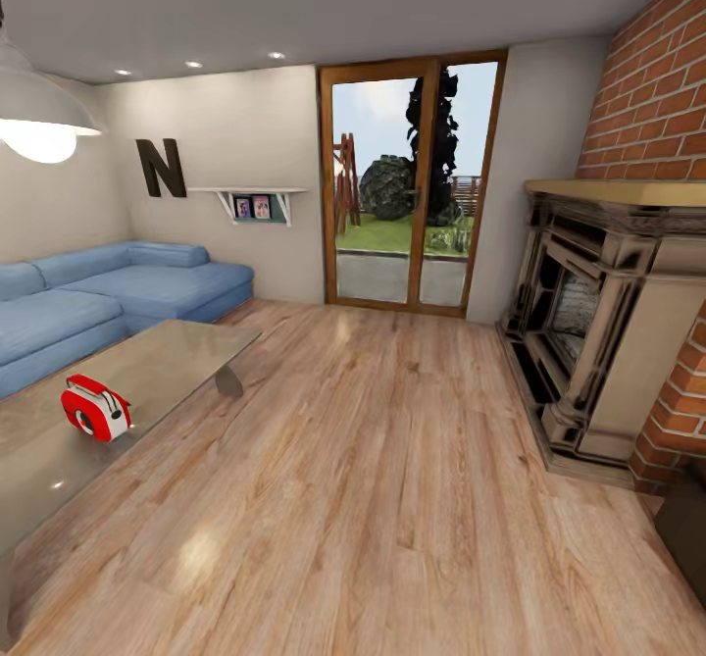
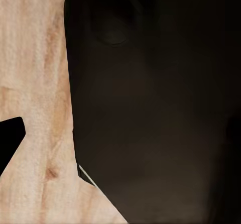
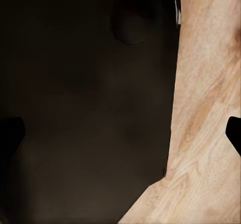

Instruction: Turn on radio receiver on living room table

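Left pincer (image 2: 6, 142) and right pincer (image 3: 234, 139): only dark fingertip edges show in the wrist views, over wood planks beside a dark body; cannot tell if either is parted or closed. Small red radio receiver with white trim (image 1: 95, 408) lies tilted on the low glossy grey-brown surface (image 1: 176, 352), near its floor-side edge. Blue sectional sofa (image 1: 108, 288) just behind it. Light wood plank floor (image 1: 392, 460) runs open to the glazed wooden door (image 1: 412, 185). Brick fireplace (image 1: 608, 332) bounds the right.

Table (image 1: 39, 460) cut off; pics (image 1: 252, 208) prob. unreadable
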